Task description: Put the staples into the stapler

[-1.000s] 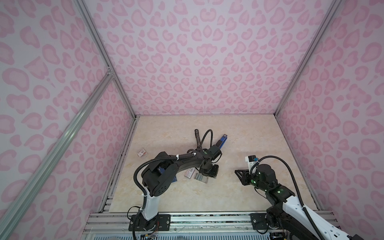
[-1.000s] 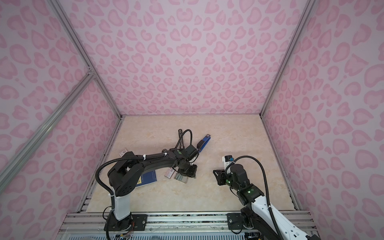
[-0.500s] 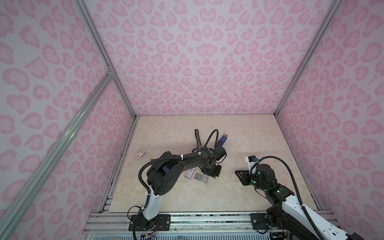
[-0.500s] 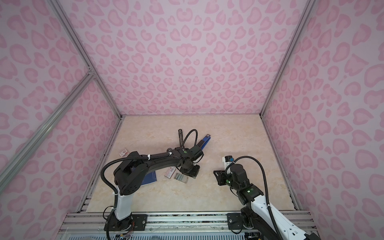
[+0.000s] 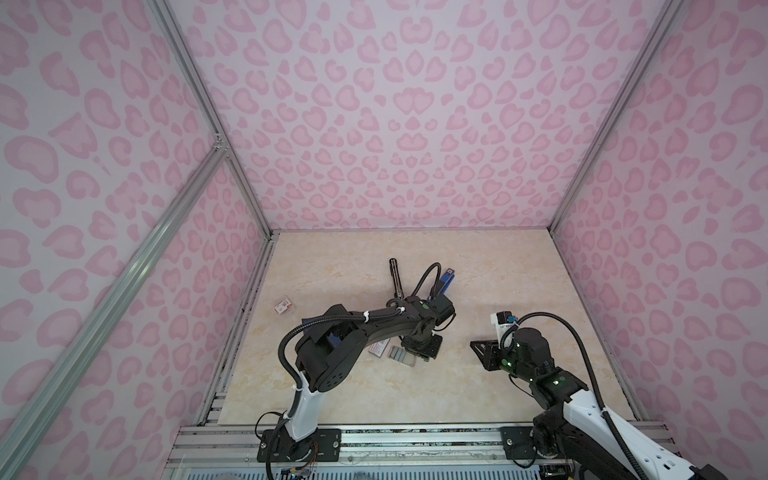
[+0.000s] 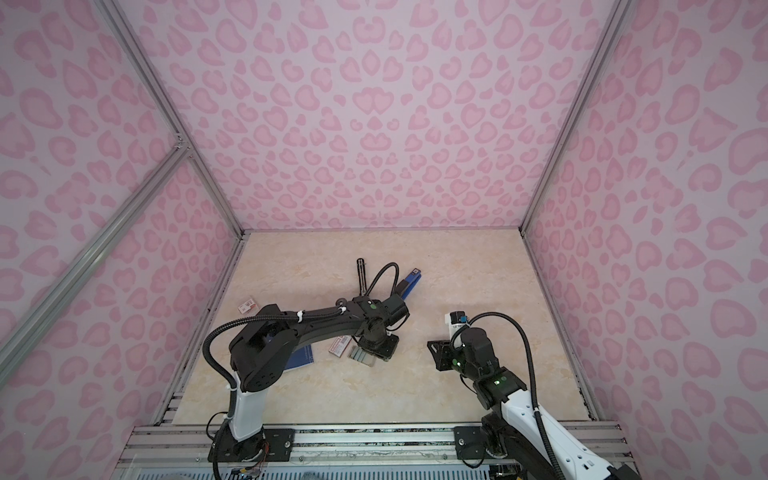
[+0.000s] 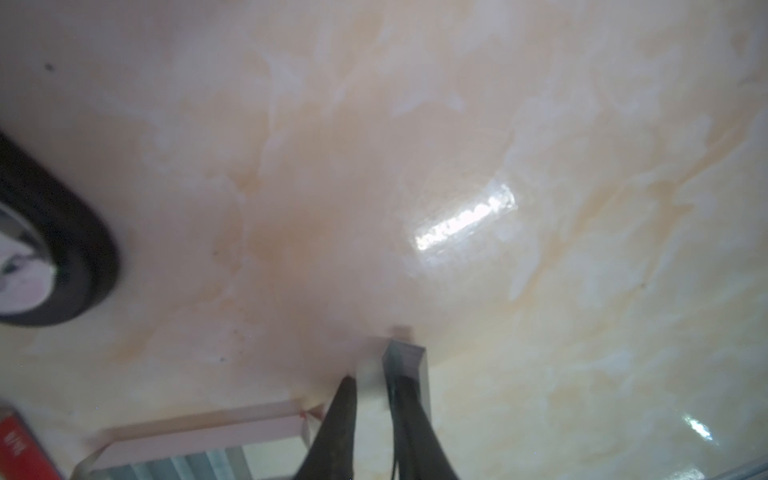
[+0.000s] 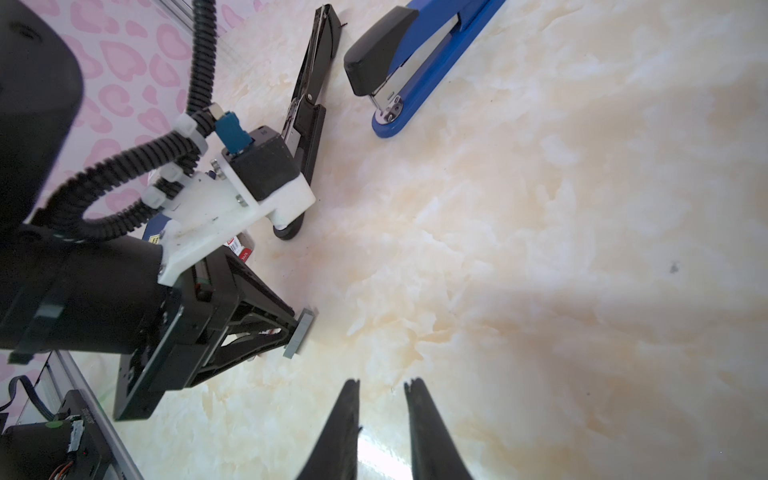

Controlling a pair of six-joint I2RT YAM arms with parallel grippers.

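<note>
Broadly, the marbled table [image 5: 374,399] carries everything, and the black stapler [image 8: 312,124] lies on it opened out flat, its two halves spread in one long line. Just beside the black stapler, on the right arm's side, sits a blue stapler [image 8: 440,70]. The left arm reaches in from the robot's side of the black stapler. Its left gripper [image 7: 371,386] is still part open at a single grey strip of staples [image 8: 300,332], the very fingertips close to the table. Whether the strip touches the surface I cannot tell. The rest of the staples [image 5: 401,356], a small flat silvery rectangle, lie nearer the robot than the black stapler, just beside a white-and-red box [image 5: 379,347]. The right gripper [image 8: 382,390] hovers well apart from the black stapler, on the blue one's side. Its fingers are slightly apart with nothing between them.
</note>
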